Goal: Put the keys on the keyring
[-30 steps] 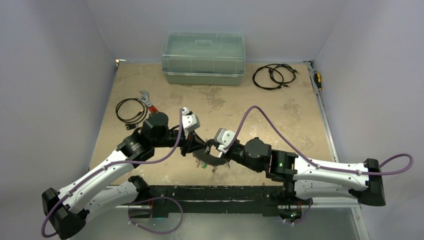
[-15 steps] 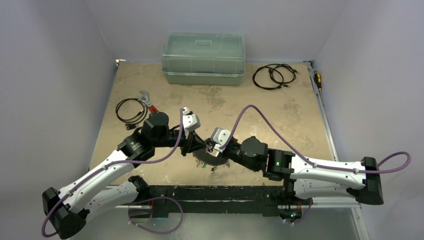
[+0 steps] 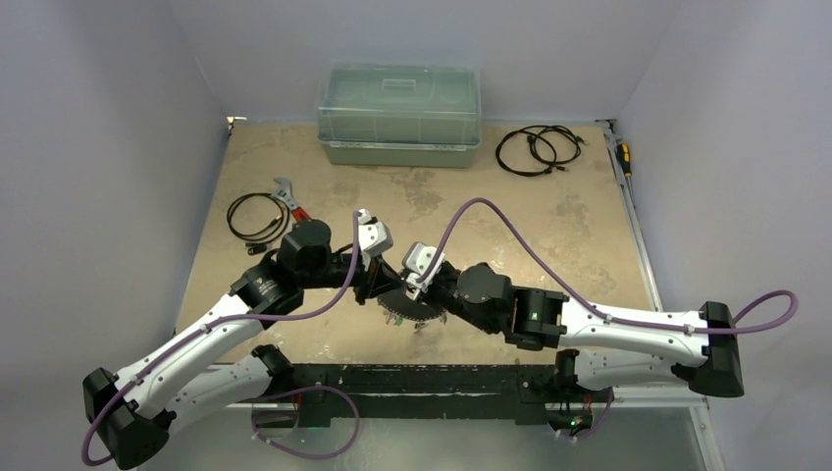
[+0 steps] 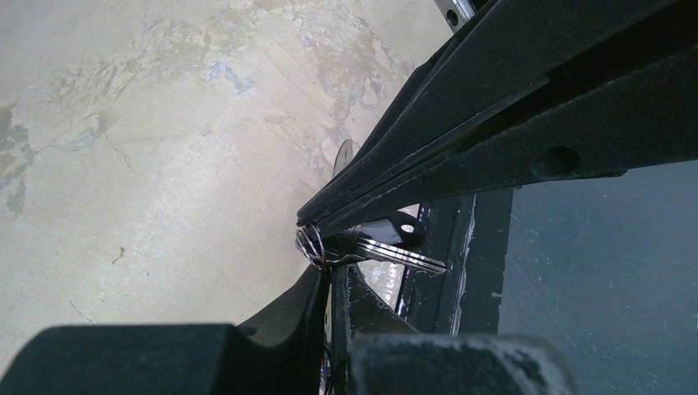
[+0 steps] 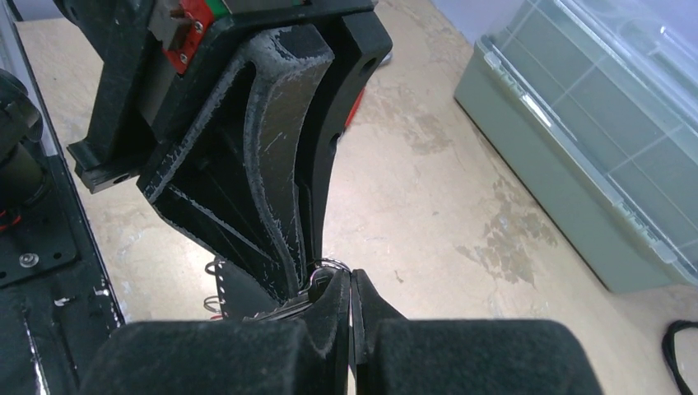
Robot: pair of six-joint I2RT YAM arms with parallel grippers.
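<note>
You had the right pincer pinched fully shut and the left one nearly so, the left gripper (image 4: 332, 276) and the right gripper (image 5: 352, 280) tip to tip low over the near middle of the tan, blotchy table (image 3: 549, 245). A small wire loop (image 4: 311, 245) and a silver key (image 4: 393, 247) with a black tag sat right at that meeting point; which jaws gripped them I could not tell. The crescent keyring (image 3: 414, 312) was held in the left gripper. Pale walls (image 3: 118, 118) closed in three sides, and a lidded green box (image 3: 399, 113) stood at the far edge.

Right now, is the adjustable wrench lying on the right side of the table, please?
No, the adjustable wrench lies on the left side of the table, beside a black coiled cable.
</note>
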